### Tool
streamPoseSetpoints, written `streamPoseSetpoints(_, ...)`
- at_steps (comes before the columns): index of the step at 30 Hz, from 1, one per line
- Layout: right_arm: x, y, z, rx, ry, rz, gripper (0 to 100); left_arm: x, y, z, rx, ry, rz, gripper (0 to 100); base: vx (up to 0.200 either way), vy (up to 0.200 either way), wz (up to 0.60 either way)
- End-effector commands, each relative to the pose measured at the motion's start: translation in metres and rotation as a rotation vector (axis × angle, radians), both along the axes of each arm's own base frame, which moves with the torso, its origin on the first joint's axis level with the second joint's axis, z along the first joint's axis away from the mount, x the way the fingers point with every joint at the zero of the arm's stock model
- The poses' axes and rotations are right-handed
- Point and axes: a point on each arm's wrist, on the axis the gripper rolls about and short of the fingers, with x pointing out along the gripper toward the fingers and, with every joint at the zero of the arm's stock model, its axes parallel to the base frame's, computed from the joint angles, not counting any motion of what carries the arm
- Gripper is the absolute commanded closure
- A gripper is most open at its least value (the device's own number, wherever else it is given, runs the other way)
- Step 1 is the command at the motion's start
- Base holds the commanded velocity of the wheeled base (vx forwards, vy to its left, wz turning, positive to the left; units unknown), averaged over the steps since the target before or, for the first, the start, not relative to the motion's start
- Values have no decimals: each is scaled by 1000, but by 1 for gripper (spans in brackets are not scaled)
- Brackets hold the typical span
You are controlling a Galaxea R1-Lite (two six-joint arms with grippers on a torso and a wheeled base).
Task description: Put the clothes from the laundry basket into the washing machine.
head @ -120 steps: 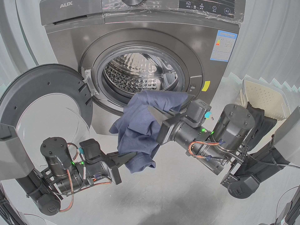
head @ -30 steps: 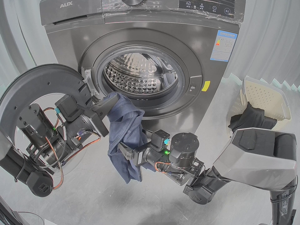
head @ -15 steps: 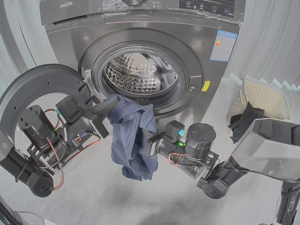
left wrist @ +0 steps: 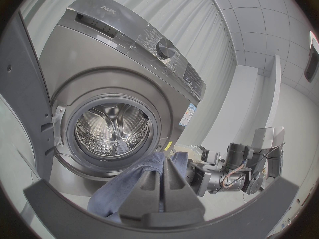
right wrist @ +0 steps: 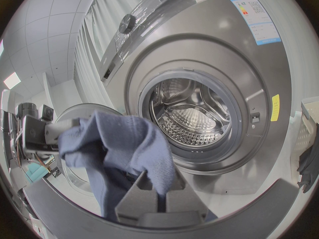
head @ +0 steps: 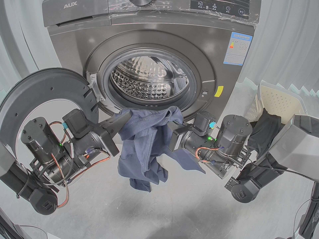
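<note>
Navy-blue fabric garment hangs stretched between the two pincers, just in front of the round opening of the grey metal front-loading washing machine, at about 6 o'clock from the shiny perforated steel drum. Its upper edge runs across from one pincer to the other, and the rest droops in loose folds toward the pale floor. None of the cloth lies inside the drum.

The left pincer sits at 9 o'clock of the garment, its fingers pressed together on a bunched corner of the cloth; the left wrist view shows the blue fabric pinched at their tips. The right pincer sits at 3 o'clock of the garment's upper edge, also clamped tight on a fold, with cloth draped over its fingers in the right wrist view.

The machine's round dark door with a clear window stands swung wide open at 9 o'clock of the opening. A cream perforated plastic laundry basket stands on the floor at 3 o'clock of the machine, and a black garment hangs over its near rim.
</note>
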Motion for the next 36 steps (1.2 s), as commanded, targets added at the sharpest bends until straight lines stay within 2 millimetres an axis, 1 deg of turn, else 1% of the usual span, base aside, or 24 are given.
streamPoseSetpoints(1,-8,-3,13,20,-25,9,100,-4,-1,-3,9,14,-13,100,0,0,0)
streamPoseSetpoints(2,-9,-4,15,23,-29,14,100,-3,-1,-5,10,21,-12,0,0,0,0)
streamPoseSetpoints(4,-15,-5,22,35,-43,26,100,-1,-2,-9,16,40,-7,0,0,0,0)
streamPoseSetpoints(5,-15,-5,22,35,-43,26,100,-1,-2,-9,16,40,-7,0,0,0,0)
streamPoseSetpoints(6,-22,-5,30,50,-58,40,100,5,-2,-25,46,88,8,0,0,0,0)
streamPoseSetpoints(9,-30,-2,38,74,-79,66,100,9,-4,-47,99,155,15,0,0,0,0)
streamPoseSetpoints(10,-32,-1,39,80,-83,71,100,9,-4,-52,111,168,12,0,0,0,0)
streamPoseSetpoints(15,-32,-1,41,98,-94,72,100,7,-7,-64,156,196,3,0,0,0,0)
streamPoseSetpoints(18,-33,-1,44,105,-98,70,100,4,-6,-76,208,218,3,0,0,0,0)
streamPoseSetpoints(21,-35,-3,51,112,-108,69,100,2,-6,-83,239,231,-1,0,0,0,0)
streamPoseSetpoints(25,-34,-4,52,113,-110,60,100,1,-9,-84,244,231,-12,0,0,0,0)
streamPoseSetpoints(27,-31,-3,56,120,-121,53,100,-6,-16,-81,246,219,-48,0,0,0,0)
streamPoseSetpoints(32,-28,-1,59,127,-130,50,100,-21,-30,-89,274,242,-116,0,0,0,0)
streamPoseSetpoints(34,-28,-1,60,126,-130,48,100,-21,-34,-93,286,250,-126,0,0,0,0)
streamPoseSetpoints(36,-28,-1,60,126,-130,48,100,-15,-38,-99,292,257,-117,0,0,0,0)
